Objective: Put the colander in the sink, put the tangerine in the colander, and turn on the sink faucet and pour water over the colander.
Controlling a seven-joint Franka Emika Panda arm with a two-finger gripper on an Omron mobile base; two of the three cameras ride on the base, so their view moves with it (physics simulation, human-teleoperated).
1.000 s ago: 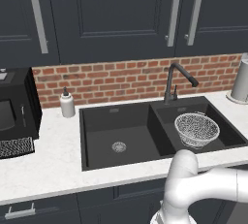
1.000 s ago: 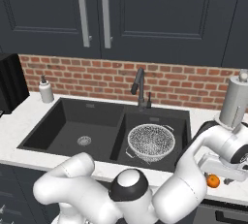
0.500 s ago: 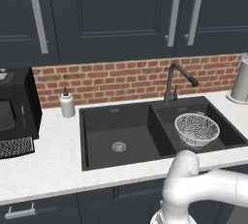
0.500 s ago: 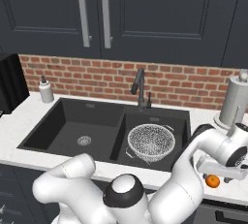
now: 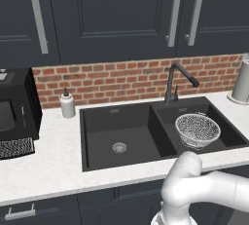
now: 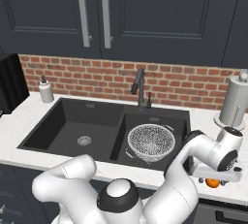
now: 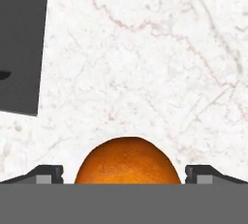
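We saw a silvery wire-mesh colander (image 6: pixel 150 141), a matt black sink (image 5: pixel 121 126), a dimpled tangerine (image 7: pixel 128 162) and a veined marble-look tabletop (image 7: pixel 145 63).

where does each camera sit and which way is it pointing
Left base view: behind the arm on its left, looking forward and down at the sink, faucet and colander; the white arm rises at lower right.
Right base view: behind on the right, facing the same counter; arm from lower left, gripper low over the tangerine.
Hand view: on the hand, looking down at the counter; open jaws stand either side of the tangerine.
Both base views share sink, faucet, colander.
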